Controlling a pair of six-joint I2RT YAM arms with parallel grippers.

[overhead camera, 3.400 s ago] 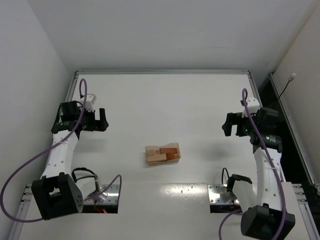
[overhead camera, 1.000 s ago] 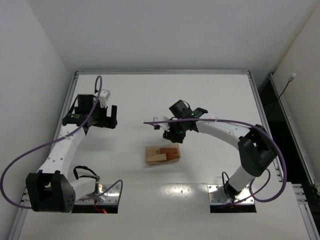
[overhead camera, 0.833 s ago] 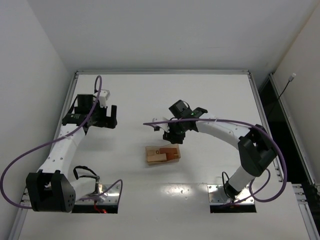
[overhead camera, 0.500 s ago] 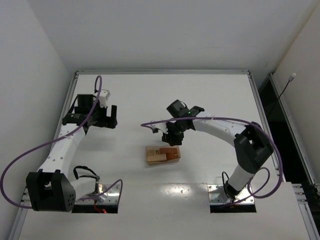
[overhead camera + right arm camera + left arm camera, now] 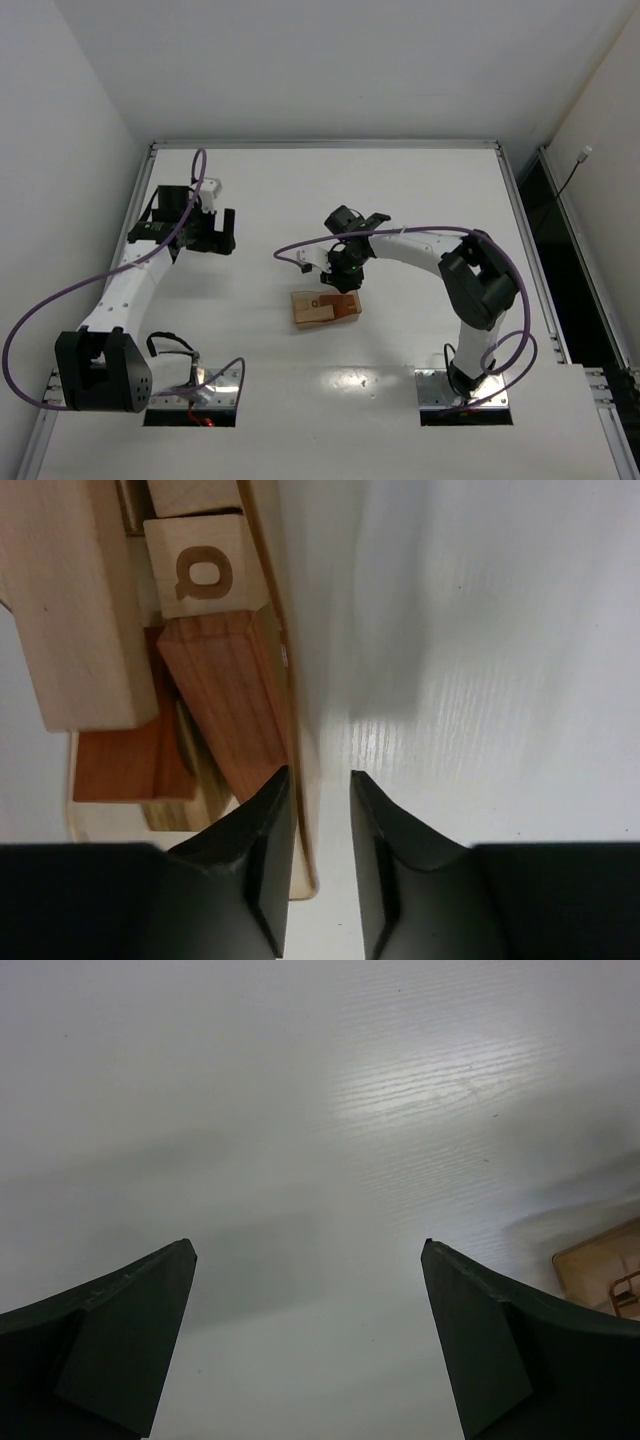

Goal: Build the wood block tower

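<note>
Grainy wooden blocks (image 5: 225,695), smooth-walled tray (image 5: 283,660), glossy white table (image 5: 480,680)

The left tool (image 5: 230,233) is held wide open on a bent left arm (image 5: 125,290) (far left). The right arm (image 5: 420,245) is stretched inward, the right tool (image 5: 318,780) pointed down, 2 fingers (image 5: 265,860) narrowly parted.

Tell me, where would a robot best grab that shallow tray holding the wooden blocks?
Grip the tray by its thin side wall, coming from above, one jaw inside and one outside. The tray looks too wide to span, but that wall is a narrow upright lip. The right tool straddles it, beside the reddish bar.
</note>
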